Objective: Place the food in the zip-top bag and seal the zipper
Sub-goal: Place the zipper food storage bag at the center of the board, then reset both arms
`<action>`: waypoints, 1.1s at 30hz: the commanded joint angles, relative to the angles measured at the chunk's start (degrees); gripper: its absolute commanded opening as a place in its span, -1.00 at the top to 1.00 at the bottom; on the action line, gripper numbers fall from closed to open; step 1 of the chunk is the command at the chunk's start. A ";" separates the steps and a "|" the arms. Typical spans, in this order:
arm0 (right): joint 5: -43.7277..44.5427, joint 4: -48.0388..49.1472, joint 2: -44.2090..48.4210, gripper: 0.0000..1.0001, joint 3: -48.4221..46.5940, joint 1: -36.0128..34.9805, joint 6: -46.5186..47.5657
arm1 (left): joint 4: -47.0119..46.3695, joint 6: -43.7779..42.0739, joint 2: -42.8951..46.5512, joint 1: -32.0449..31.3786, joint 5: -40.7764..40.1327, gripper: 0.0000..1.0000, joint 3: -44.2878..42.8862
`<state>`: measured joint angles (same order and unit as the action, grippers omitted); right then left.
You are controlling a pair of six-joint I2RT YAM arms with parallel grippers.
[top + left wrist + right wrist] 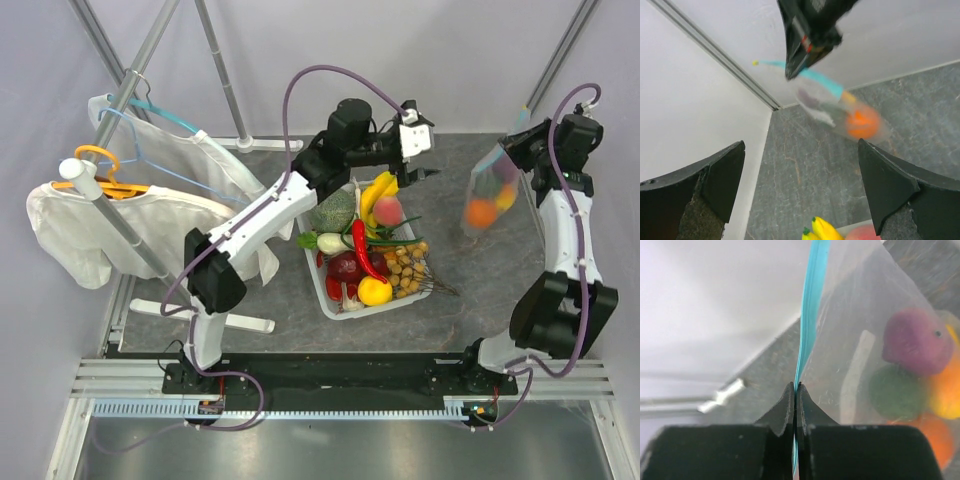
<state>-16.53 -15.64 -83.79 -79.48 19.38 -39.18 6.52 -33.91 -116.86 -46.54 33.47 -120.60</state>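
The right claw [796,390] is clamped on the zipper [810,300], the zip-top bag [490,190] with the food [481,212] hanging right of the tray [352,314]; the left claw [800,150] stands apart beyond it.

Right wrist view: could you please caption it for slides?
Right gripper pinches the zipper of the zip-top bag holding food.

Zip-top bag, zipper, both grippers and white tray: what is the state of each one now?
zip-top bag: hanging in the air, food inside
zipper: pinched, looks closed at that spot
right gripper: jaws shut on zipper
left gripper: jaws open, empty
white tray: filled with toy produce
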 commanded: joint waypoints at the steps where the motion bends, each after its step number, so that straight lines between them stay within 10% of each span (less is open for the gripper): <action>1: 1.76 12.02 -4.01 1.00 -3.05 -0.92 -19.95 | 2.44 7.62 8.38 1.72 0.80 -1.00 0.62; 8: 6.34 18.98 5.55 1.00 17.90 -0.57 -22.27 | 3.05 9.04 17.09 4.26 0.98 -1.00 10.11; 17: 17.57 2.82 31.30 0.96 43.34 2.51 -6.81 | 7.53 15.10 23.34 6.64 -1.65 -1.00 18.90; 22: 18.55 -11.85 37.46 -0.33 40.73 2.77 0.85 | 17.98 22.12 24.48 8.22 -3.85 -1.00 15.66; 28: 16.73 -20.21 41.69 -0.95 32.84 4.44 11.12 | 33.09 30.13 24.14 12.87 -1.22 -1.00 9.95; 33: 8.04 -20.05 37.75 -0.96 24.57 4.44 20.62 | 45.23 29.35 22.81 15.87 -2.27 -1.00 2.56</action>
<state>-1.21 -35.03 -43.42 -47.48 23.64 -28.45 41.21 -7.66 -95.31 -32.56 31.51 -112.71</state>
